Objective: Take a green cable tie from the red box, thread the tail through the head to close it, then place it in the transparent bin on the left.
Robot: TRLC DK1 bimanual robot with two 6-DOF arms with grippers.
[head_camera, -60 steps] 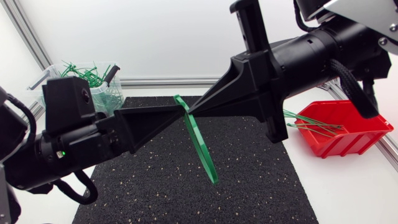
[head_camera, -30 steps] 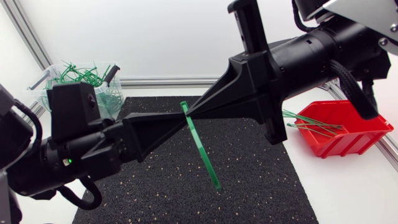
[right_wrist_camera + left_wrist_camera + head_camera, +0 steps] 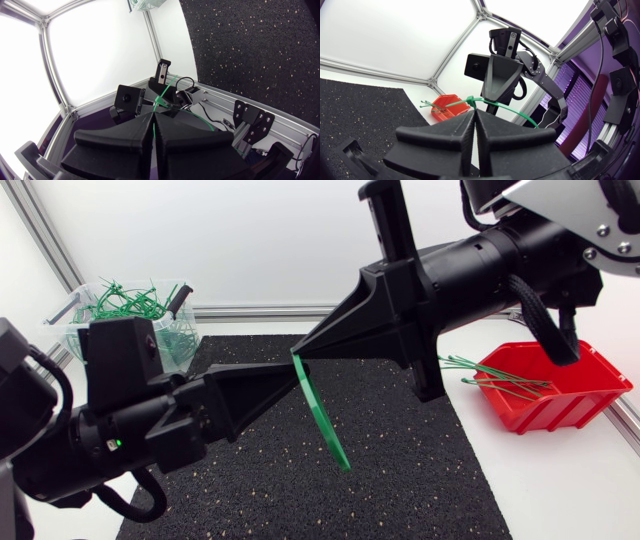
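Observation:
A green cable tie [image 3: 322, 416] hangs slanting above the black mat, its upper end caught where my two grippers meet tip to tip. My left gripper [image 3: 288, 372] comes in from the left and is shut on that upper end. My right gripper [image 3: 301, 356] comes from the right and is shut on it too. In the left wrist view the tie [image 3: 506, 108] runs across just past the closed left gripper [image 3: 473, 112]. The right wrist view shows green between the closed fingers of the right gripper [image 3: 153, 114]. The red box [image 3: 560, 405] holds several more ties. The transparent bin [image 3: 82, 332] stands far left.
A black speckled mat [image 3: 400, 490] covers the middle of the table under both arms. The transparent bin holds several green ties [image 3: 130, 300]. An aluminium frame rail [image 3: 250, 311] runs along the back edge.
Both grippers stayed shut and joined on the tie. The right arm shifted slightly left and up, the left arm moved right, and the hanging tie turned about its length.

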